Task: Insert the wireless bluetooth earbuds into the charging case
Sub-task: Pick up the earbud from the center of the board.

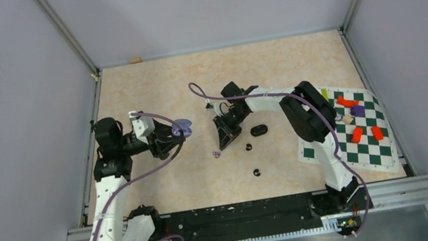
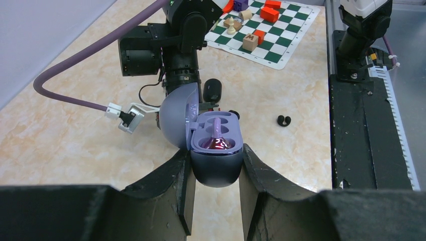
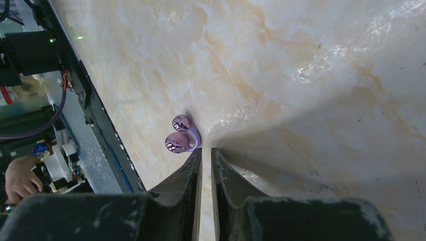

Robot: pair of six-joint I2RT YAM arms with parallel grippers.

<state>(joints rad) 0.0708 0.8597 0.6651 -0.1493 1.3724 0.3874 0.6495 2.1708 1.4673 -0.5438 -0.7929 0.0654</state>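
My left gripper (image 2: 217,168) is shut on the open pale purple charging case (image 2: 217,163) and holds it above the table; it also shows in the top view (image 1: 181,126). One pale purple earbud (image 2: 216,142) sits in the case's near socket; the far socket looks empty. My right gripper (image 3: 206,149) points down at the table with its jaws almost together and nothing between them. A second purple earbud (image 3: 182,135) lies on the table just beyond its left fingertip, also seen in the top view (image 1: 216,154). Two black earbuds (image 1: 248,147) (image 1: 257,172) lie loose nearby.
A shut black oval case (image 1: 258,130) lies right of my right gripper (image 1: 224,143). A green-and-white checkered mat (image 1: 357,153) with red, orange, purple and tan blocks lies at the right. The black rail (image 1: 244,212) runs along the near edge.
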